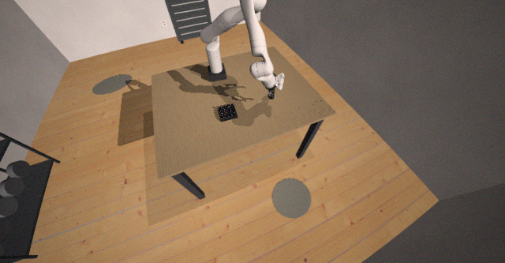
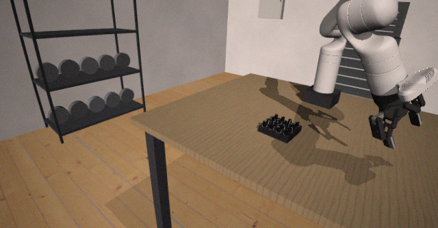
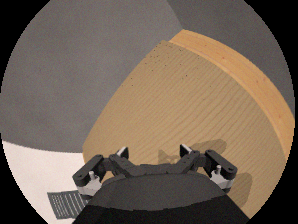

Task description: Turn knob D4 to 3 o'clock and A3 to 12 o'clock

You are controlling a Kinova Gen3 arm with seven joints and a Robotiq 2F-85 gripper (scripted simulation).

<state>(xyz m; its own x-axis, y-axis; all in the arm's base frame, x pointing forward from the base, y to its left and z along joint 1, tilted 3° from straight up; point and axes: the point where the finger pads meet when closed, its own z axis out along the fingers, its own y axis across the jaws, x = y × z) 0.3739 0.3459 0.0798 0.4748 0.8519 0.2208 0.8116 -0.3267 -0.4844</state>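
The knob box (image 1: pixel 227 113) (image 2: pixel 276 134) is a small, dark, square box with several black knobs on top, and it stands on the table. It is too small in the top and exterior views to read its names, marks or the white lines, so I cannot tell where D4 and A3 point or which side has the socket. It is not in the wrist view. My gripper (image 1: pixel 271 96) (image 2: pixel 402 131) (image 3: pixel 154 151) is open and empty. It hangs above the table, well to the right of the box in the top and exterior views, with its fingers spread apart.
The table (image 1: pixel 185 137) (image 2: pixel 212 129) (image 3: pixel 165 100) carries the arm's dark base (image 1: pixel 217 73) (image 2: pixel 321 97), behind the box. The arm's shadow falls beside the box. A shelf rack (image 2: pixel 82 79) and a drawer cabinet (image 1: pixel 187 8) stand away from the table.
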